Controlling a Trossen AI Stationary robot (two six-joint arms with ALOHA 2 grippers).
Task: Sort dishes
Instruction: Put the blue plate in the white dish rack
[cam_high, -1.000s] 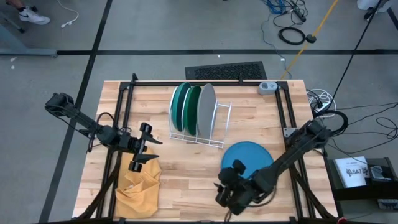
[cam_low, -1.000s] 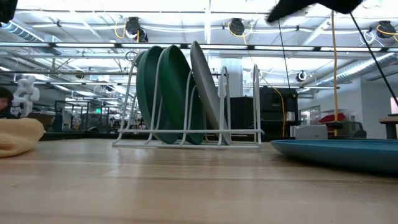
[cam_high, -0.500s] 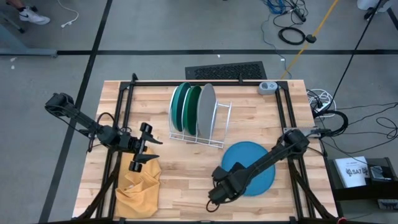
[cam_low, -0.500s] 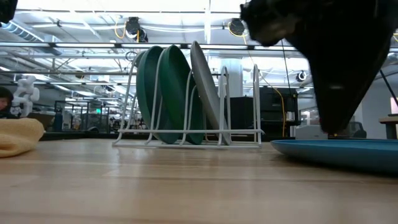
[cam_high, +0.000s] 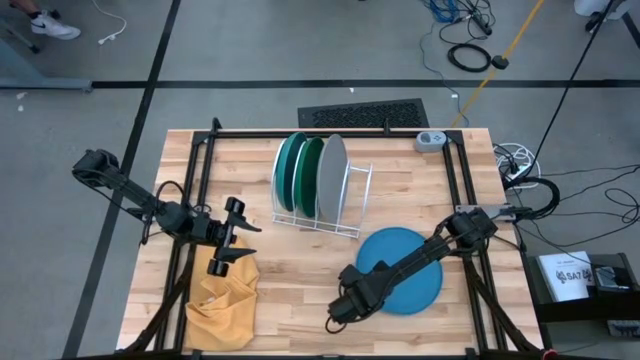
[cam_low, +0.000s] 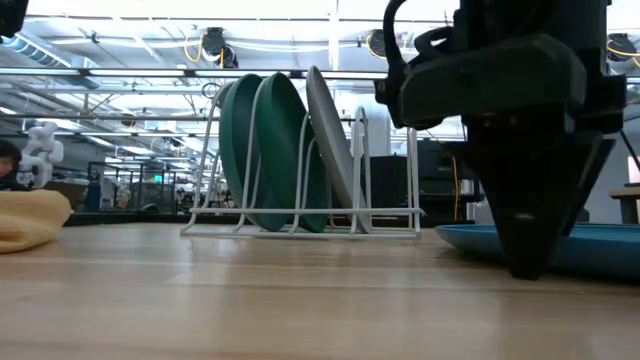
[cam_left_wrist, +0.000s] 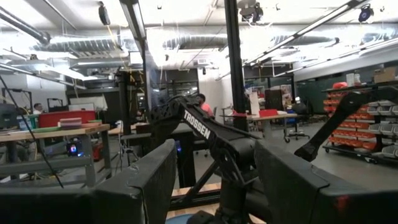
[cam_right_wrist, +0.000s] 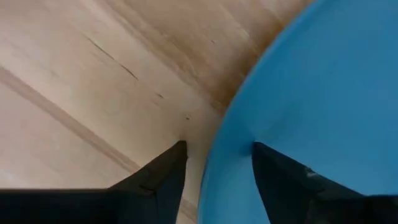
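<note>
The light blue plate (cam_high: 418, 290) lies flat on the table at the near right. My right gripper (cam_high: 340, 312) is open and low at the plate's near-left rim (cam_right_wrist: 214, 168); one finger (cam_right_wrist: 168, 168) is over the wood and the other (cam_right_wrist: 280, 174) over the plate. The dark green (cam_high: 288, 170), teal (cam_high: 311, 172) and grey (cam_high: 333, 175) plates stand on edge in the white wire rack (cam_high: 345, 215). My left gripper (cam_high: 232, 238) is open and empty above the mustard-yellow cloth (cam_high: 222, 295). My right gripper comes from above, pointing down, with the blue plate's near-left rim (cam_right_wrist: 214, 168) between its open fingers. The plate lies flat on the table. I cannot tell whether either finger touches the plate or the wood.
The rack stands at the table's far middle (cam_low: 300, 215). The cloth lies bunched at the near left (cam_low: 30, 220). A black frame (cam_high: 200, 140) runs around the table. Bare wood (cam_high: 300, 270) lies between the cloth and the blue plate.
My right gripper has come down and gone toward the table's right edge, from beside the blue plate to its near-left rim, and now stands low at the table top. The plate has stayed where it was.
</note>
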